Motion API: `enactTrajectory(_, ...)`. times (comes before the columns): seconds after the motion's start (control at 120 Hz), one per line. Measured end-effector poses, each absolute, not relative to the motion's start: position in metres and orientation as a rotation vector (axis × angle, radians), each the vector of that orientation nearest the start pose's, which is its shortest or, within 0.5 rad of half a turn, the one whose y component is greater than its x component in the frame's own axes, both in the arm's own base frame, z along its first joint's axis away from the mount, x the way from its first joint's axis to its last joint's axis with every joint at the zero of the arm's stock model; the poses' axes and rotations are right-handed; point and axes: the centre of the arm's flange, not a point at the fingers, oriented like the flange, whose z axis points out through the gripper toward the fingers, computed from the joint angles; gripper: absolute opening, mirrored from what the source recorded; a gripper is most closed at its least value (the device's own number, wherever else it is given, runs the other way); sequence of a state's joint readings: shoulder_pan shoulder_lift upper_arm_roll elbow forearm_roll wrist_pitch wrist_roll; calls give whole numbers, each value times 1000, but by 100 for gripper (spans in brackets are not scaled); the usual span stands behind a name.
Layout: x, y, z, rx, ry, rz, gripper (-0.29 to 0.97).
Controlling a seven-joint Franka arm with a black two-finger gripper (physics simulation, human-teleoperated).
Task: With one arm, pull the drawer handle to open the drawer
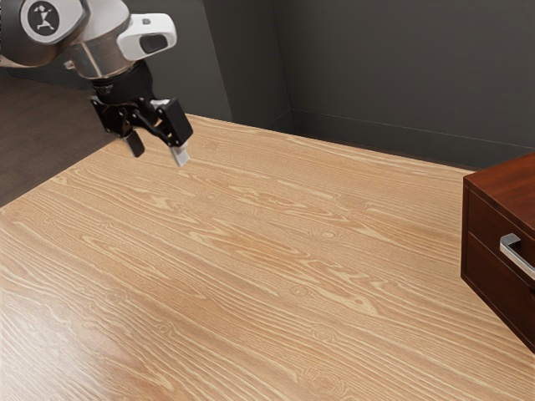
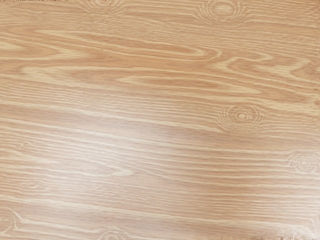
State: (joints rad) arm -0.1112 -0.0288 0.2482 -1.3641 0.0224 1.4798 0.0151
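Exterior view: claw hangs open, well apart from the drawer

Exterior view has the arm (image 1: 84, 33) at upper left, its black claw (image 1: 157, 150) poised above the wooden table (image 1: 276, 276), fingers spread wide and gripping nothing. Well apart, at the exterior view's right edge, stands a dark red-brown cabinet (image 1: 501, 196). Its drawer (image 1: 489, 230) looks shut and the silver handle (image 1: 518, 255) is untouched. Wrist view looks down on the table's grain.
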Motion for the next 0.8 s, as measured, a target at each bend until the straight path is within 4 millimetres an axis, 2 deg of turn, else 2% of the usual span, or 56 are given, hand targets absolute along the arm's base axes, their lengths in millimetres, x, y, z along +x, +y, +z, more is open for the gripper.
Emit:
enactTrajectory(0.1,526,67,727,-3105,-163,-222,66)
enactTrajectory(0.2,526,68,728,-3104,-167,-223,66)
enactTrajectory(0.233,522,71,744,-3095,-177,-265,66)
enactTrajectory(0.308,501,77,803,-3050,-208,-419,66)
enactTrajectory(0.35,495,79,817,-3038,-235,-450,66)
enactTrajectory(0.433,496,82,820,-3038,-328,-438,66)
enactTrajectory(0.517,512,80,804,-3064,-463,-394,66)
enactTrajectory(0.55,522,70,796,-3084,-494,-377,66)
enactTrajectory(0.575,530,56,790,-3107,-499,-363,66)
enactTrajectory(0.658,544,-19,780,-3183,-439,-343,66)
enactTrajectory(0.7,549,-49,774,-3209,-424,-328,66)
enactTrajectory(0.742,553,-66,768,-3224,-443,-314,66)
enactTrajectory(0.8,557,-74,765,-3232,-509,-308,66)
